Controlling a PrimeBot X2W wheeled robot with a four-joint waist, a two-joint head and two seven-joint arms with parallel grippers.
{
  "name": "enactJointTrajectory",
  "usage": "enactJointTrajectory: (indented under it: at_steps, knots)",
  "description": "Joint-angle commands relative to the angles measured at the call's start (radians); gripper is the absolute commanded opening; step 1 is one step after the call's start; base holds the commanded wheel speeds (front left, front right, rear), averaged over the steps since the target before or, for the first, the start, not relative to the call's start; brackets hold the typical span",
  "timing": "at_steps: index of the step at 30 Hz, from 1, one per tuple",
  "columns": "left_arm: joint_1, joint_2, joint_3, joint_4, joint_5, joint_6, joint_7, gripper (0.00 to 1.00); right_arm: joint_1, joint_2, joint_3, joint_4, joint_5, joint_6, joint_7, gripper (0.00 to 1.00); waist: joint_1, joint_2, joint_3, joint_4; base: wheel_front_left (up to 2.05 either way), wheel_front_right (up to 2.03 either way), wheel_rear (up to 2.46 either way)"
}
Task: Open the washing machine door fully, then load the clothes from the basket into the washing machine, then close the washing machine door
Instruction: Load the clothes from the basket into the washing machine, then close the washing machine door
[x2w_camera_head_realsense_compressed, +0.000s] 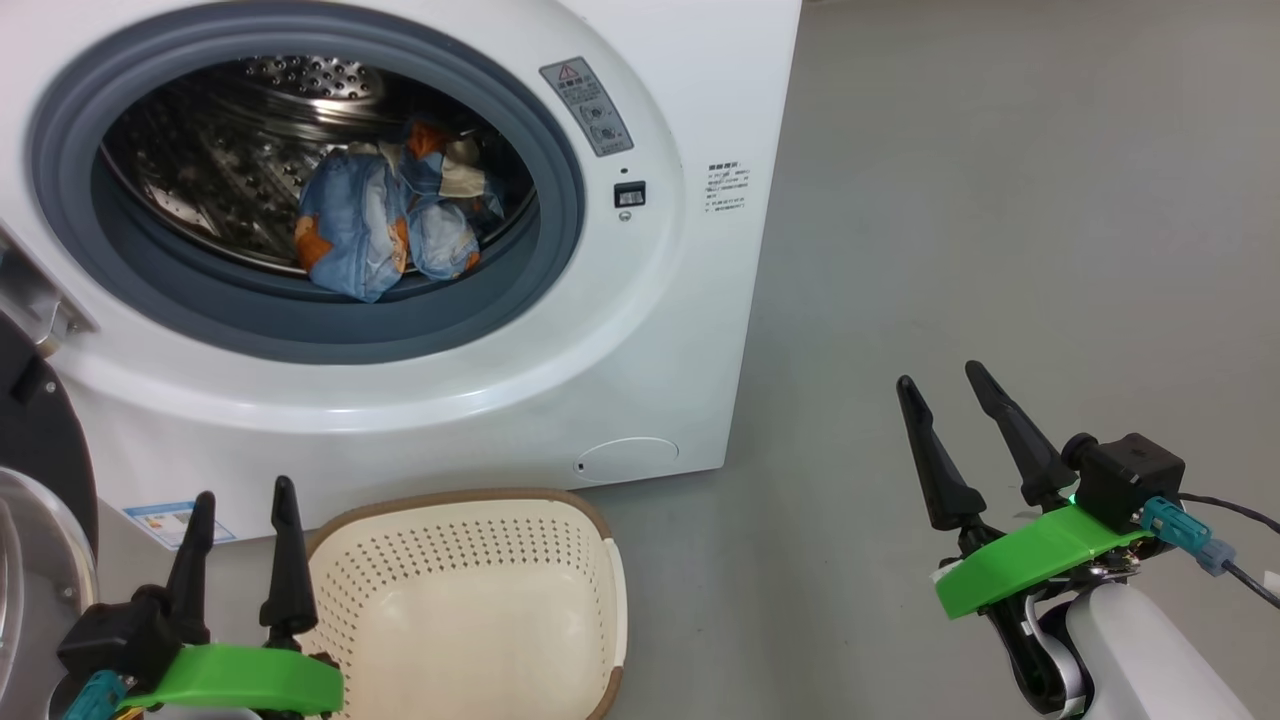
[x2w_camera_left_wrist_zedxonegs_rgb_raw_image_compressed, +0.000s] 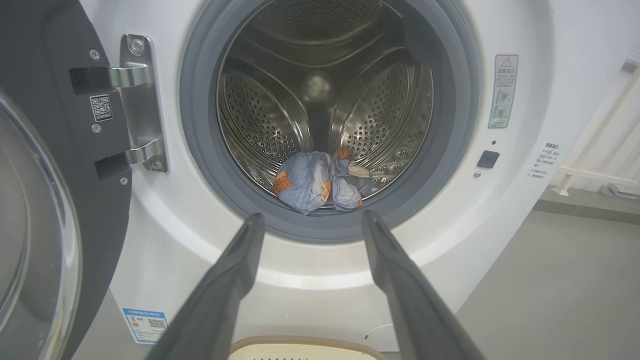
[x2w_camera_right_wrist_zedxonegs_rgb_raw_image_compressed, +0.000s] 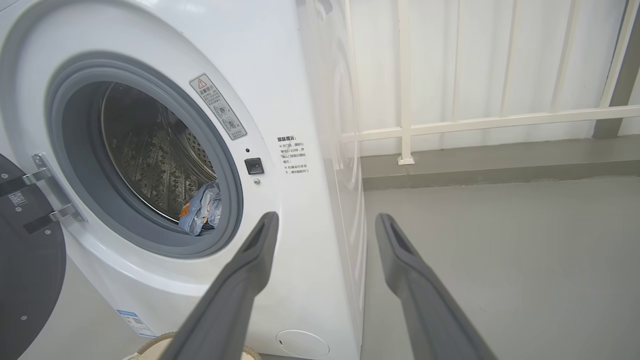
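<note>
In front of the washing machine (x2w_camera_head_realsense_compressed: 650, 300), both end effectors hung low with their dark fingers spread and nothing between them: the left end effector (x2w_camera_head_realsense_compressed: 245, 492) beside the basket (x2w_camera_head_realsense_compressed: 470, 497), the right end effector (x2w_camera_head_realsense_compressed: 940, 375) well apart over the grey floor (x2w_camera_head_realsense_compressed: 1000, 200). The clothes (x2w_camera_head_realsense_compressed: 385, 225) lay bunched at the bottom of the drum (x2w_camera_left_wrist_zedxonegs_rgb_raw_image_compressed: 260, 115), inside the grey gasket (x2w_camera_head_realsense_compressed: 330, 335). The basket stood on the floor just below the machine's front and showed only its bare smooth bottom and perforated sides. The door (x2w_camera_left_wrist_zedxonegs_rgb_raw_image_compressed: 35, 215) stood swung out on the left, hung from a bright metal hinge (x2w_camera_left_wrist_zedxonegs_rgb_raw_image_compressed: 140, 100).

Handling, as judged: loading appeared done, so the door was the part left to move. It was a stiff, fairly heavy disc that would turn only about its hinge. Its glossy black rim and bulging glass looked slippery, so a flat push on the rim, at the edge farthest from the hinge, would suit better than a pinch. The clothes were soft, light and limp, and sat clear of the gasket.

Materials: ribbed, perforated steel drum; matte rubber gasket; smooth white cabinet; cream plastic basket with round holes and a brown rim band.
</note>
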Motion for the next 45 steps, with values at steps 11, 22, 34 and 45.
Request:
enactJointTrajectory:
  at_steps: [11,22,34,45]
  knots:
    - [-0.024,0.022,0.039,-0.023,0.008,-0.011,-0.006,1.00,-0.004,0.000,0.009,-0.024,-0.011,0.006,-0.008,1.00,0.0000,0.0000,0.002,-0.003,-0.22,0.18,0.04]
    - [-0.023,0.021,0.035,-0.024,0.013,-0.015,-0.006,1.00,-0.004,0.000,0.008,-0.022,-0.010,0.006,-0.008,1.00,0.0000,0.0000,0.000,-0.003,-1.44,1.36,0.08]
    - [-0.025,0.016,0.035,-0.018,0.017,-0.015,-0.006,1.00,-0.003,-0.003,0.010,-0.022,-0.008,0.006,-0.008,1.00,0.0000,0.0000,-0.003,0.000,-0.60,0.60,0.00]
    - [-0.023,0.015,0.037,-0.016,0.020,-0.017,-0.006,1.00,-0.003,-0.003,0.012,-0.020,-0.005,0.006,-0.008,1.00,0.0000,0.0000,-0.004,0.000,0.00,0.00,0.00]
